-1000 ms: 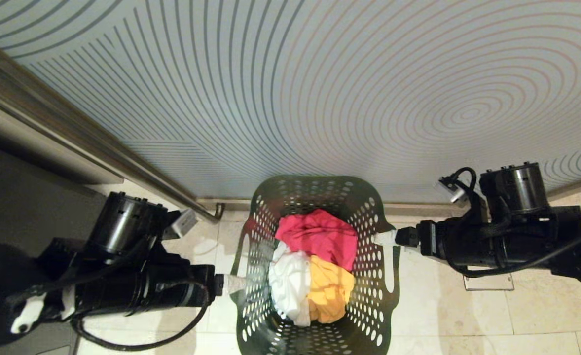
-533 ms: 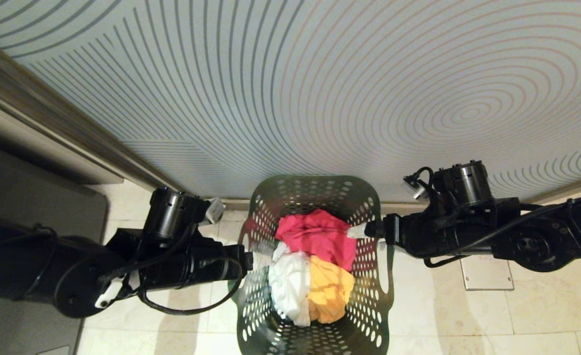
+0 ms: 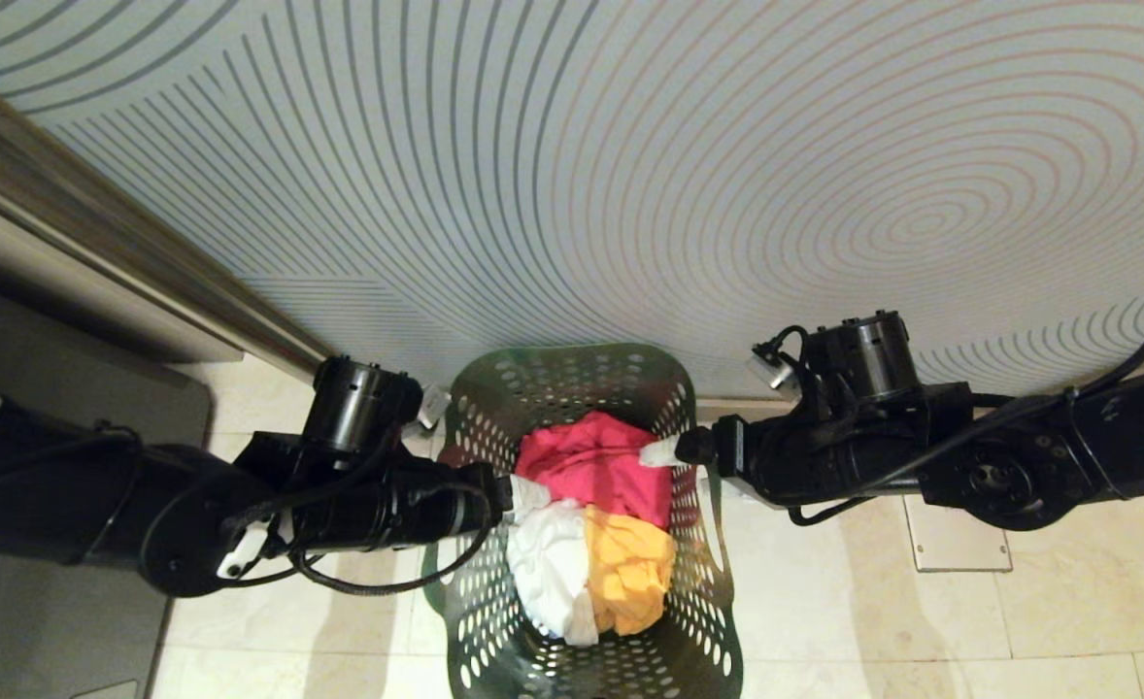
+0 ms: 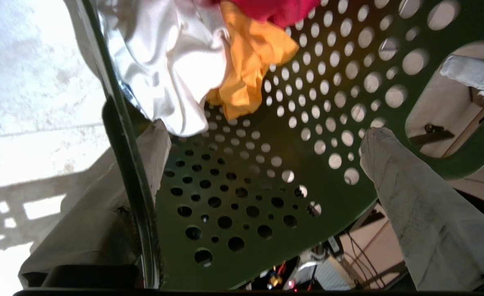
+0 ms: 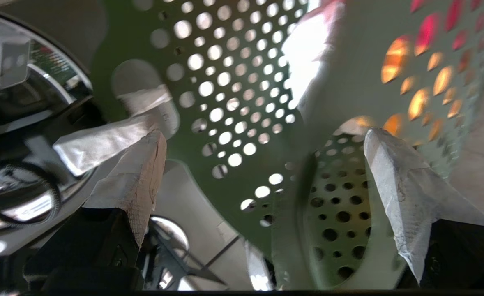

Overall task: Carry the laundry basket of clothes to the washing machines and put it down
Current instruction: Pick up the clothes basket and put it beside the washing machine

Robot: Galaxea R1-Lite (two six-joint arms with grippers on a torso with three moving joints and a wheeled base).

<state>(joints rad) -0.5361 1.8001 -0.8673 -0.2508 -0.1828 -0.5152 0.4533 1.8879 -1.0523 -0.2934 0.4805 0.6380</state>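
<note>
Pale floor tiles under a ring-patterned wall: over the last second both your arms closed in on the laundry basket standing against that wall. Left gripper and right gripper stand wide open, each straddling its basket wall at the rim, gripping nothing. Clothes lie inside; the lift looks imminent.

Laundry basket: near end cut off by head view's lower edge; base hidden under clothes | left gripper: one finger hidden behind basket wall | right gripper: only one fingertip shows in head view | right wrist view: nearest basket wall blurred | washing machines: too little in view to identify
</note>
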